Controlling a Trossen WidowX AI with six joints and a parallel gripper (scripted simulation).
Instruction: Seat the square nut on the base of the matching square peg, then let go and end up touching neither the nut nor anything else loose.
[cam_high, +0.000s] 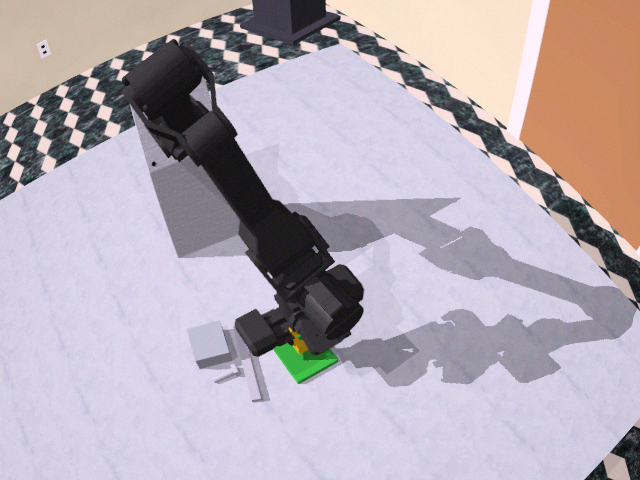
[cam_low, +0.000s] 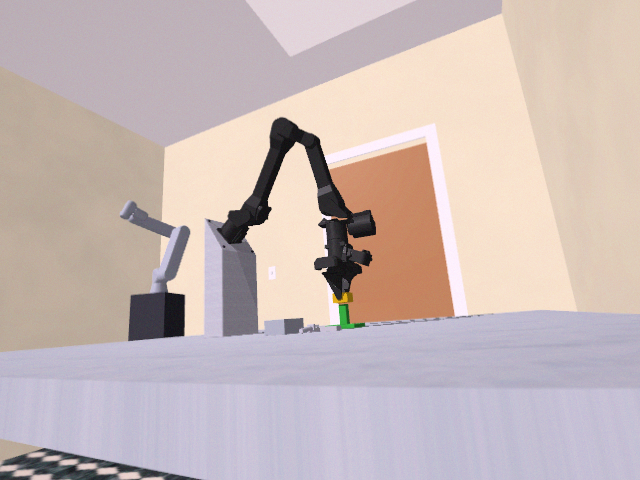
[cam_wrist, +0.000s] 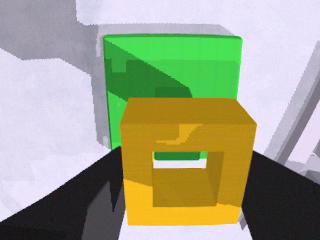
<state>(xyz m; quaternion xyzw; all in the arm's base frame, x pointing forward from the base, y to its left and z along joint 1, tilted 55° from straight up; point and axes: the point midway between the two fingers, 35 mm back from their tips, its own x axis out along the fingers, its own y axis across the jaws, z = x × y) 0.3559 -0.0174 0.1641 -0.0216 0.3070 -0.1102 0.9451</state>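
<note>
From above, the arm hides most of the nut (cam_high: 296, 343) and the peg; only part of the green base (cam_high: 305, 365) shows, right of a grey block (cam_high: 208, 342). From the side, the gripper (cam_low: 341, 287) is pinching the nut (cam_low: 342, 297), which sits at the top of the upright peg (cam_low: 343, 313), above the base. At the wrist the nut's (cam_wrist: 187, 168) hole faces down toward the base (cam_wrist: 200, 70); its handle is hidden.
</note>
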